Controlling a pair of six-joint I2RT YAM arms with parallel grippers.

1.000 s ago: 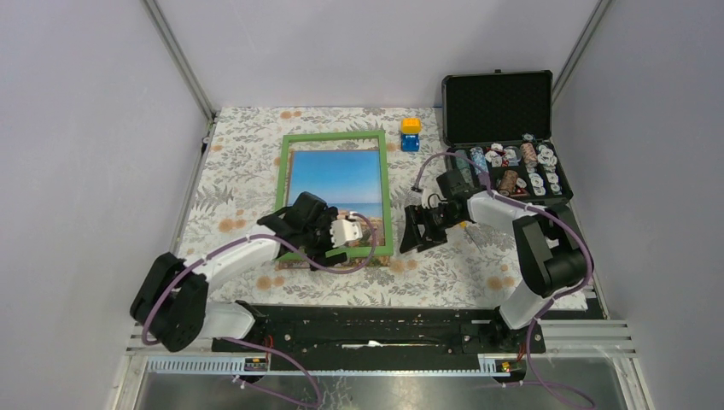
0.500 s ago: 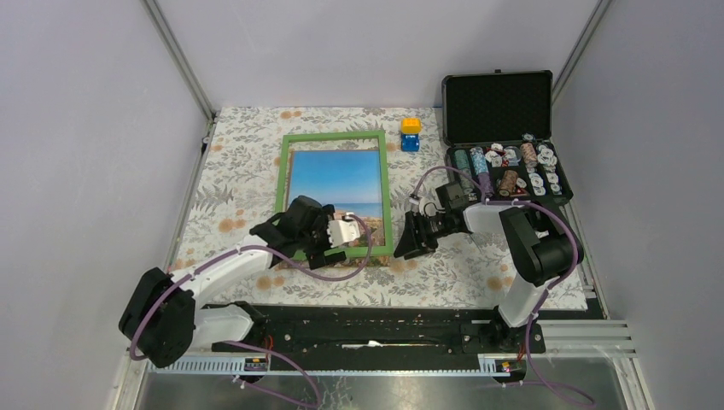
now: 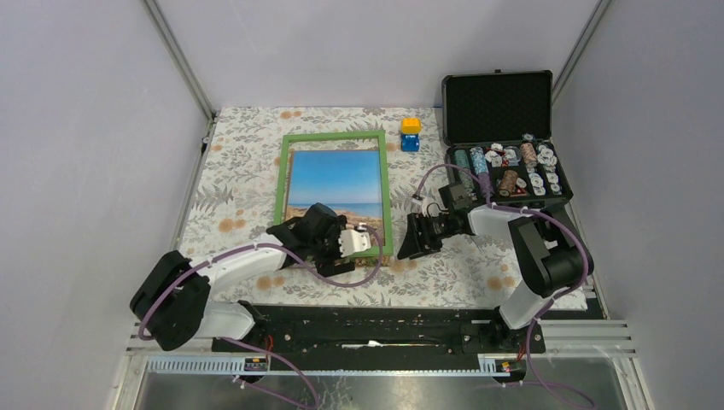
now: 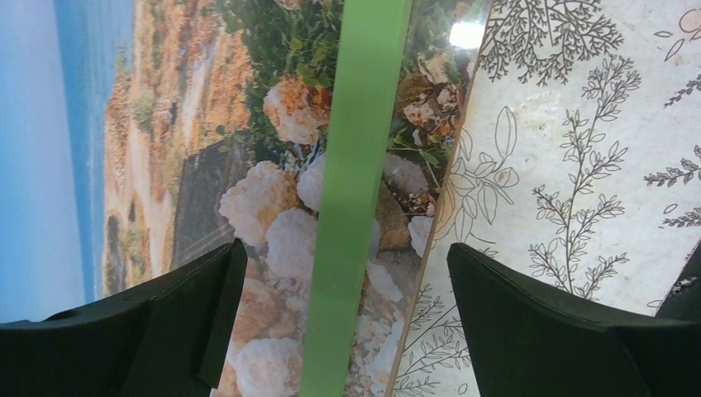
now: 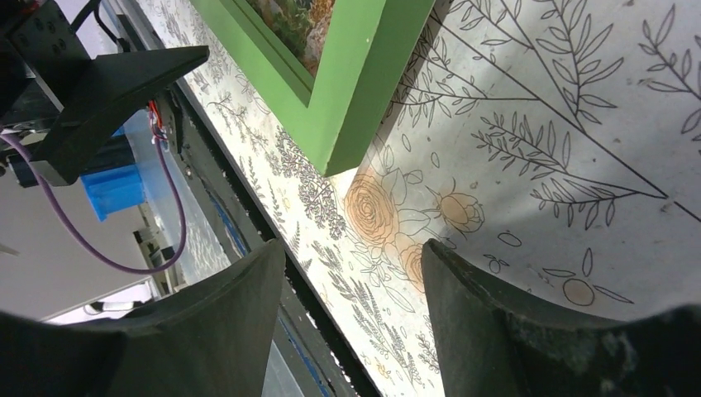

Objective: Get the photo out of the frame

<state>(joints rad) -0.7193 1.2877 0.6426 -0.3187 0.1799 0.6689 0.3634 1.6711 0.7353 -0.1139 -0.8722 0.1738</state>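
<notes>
The frame (image 3: pixel 283 184), with its green border, lies flat on the floral cloth with the photo (image 3: pixel 335 178) of sky, sea and rocks inside it. In the left wrist view the photo (image 4: pixel 264 207) shows on both sides of the frame's near bar (image 4: pixel 357 198), so its rocky end sticks out past that bar. My left gripper (image 3: pixel 341 254) (image 4: pixel 343 322) hangs open just above, one finger over the picture, the other over the cloth. My right gripper (image 3: pixel 418 237) (image 5: pixel 351 306) is open and holds nothing, low over the cloth beside the frame's near right corner (image 5: pixel 355 107).
An open black case (image 3: pixel 498 104) with poker chips stands at the back right. A yellow-and-blue block (image 3: pixel 411 134) sits just beyond the frame's far right corner. The table's near edge and black rail (image 3: pixel 384 320) run close behind both grippers.
My left gripper has shifted right and nearer along the frame's near bar. My right gripper has narrowed a little and settled lower beside the frame's near right corner.
</notes>
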